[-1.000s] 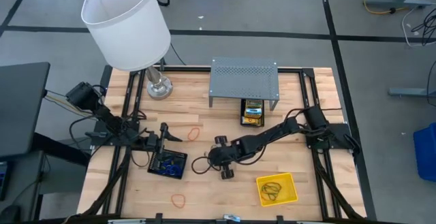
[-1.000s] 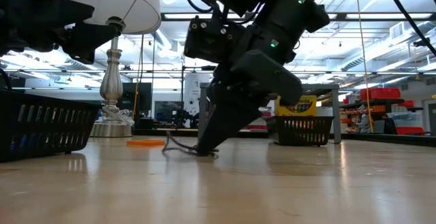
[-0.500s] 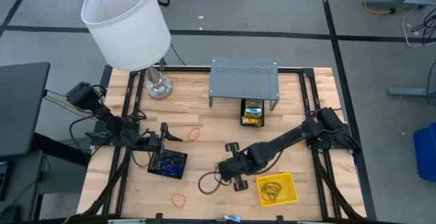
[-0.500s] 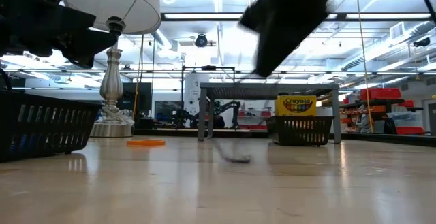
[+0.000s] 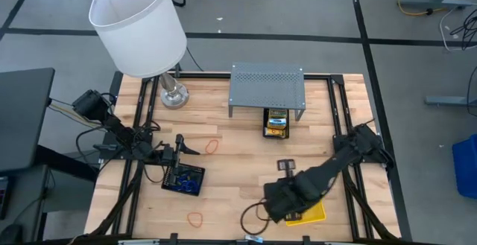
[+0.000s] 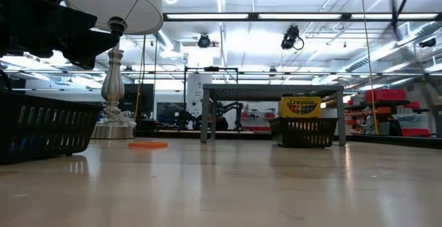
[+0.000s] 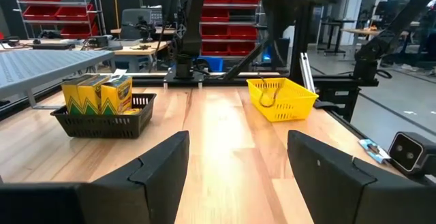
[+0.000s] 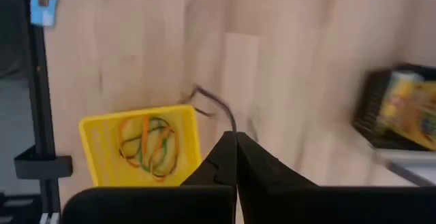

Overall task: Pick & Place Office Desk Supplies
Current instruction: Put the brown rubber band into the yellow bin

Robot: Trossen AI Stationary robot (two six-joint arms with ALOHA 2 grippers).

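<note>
A: So, where is the right gripper [image 5: 279, 202]?

B: In the overhead view it sits low and right of centre, over the near left corner of the small yellow plastic tray [image 5: 314, 214] and hiding part of it. In its own wrist view the two dark fingers [image 8: 235, 157] are pressed together, clenched on a thin dark rubber-band loop [image 8: 216, 105] that trails out from the tips. From above, that loop [image 5: 251, 217] hangs off the gripper toward the lower middle of the frame.

A: And the yellow tray itself?

B: It holds a tangle of orange and green rubber bands [image 8: 150, 148], seen at the lower left of the right wrist picture.

A: The left gripper?

B: The left gripper [image 5: 179, 150] is at centre left in the overhead view, just above the small black mesh tray [image 5: 184, 179]. Its wrist view shows the fingers [image 7: 155, 169] spread wide apart, holding nothing.

A: What else lies on the table?

B: An orange rubber-band loop [image 5: 212, 147] just right of the left gripper, and another orange loop [image 5: 195, 219] near the lower edge. A second black mesh tray holding yellow-and-green crayon boxes [image 5: 277, 122] stands part-way under the grey perforated metal shelf [image 5: 267, 88] at upper centre. The white-shaded lamp [image 5: 139, 25] fills the upper left.
</note>
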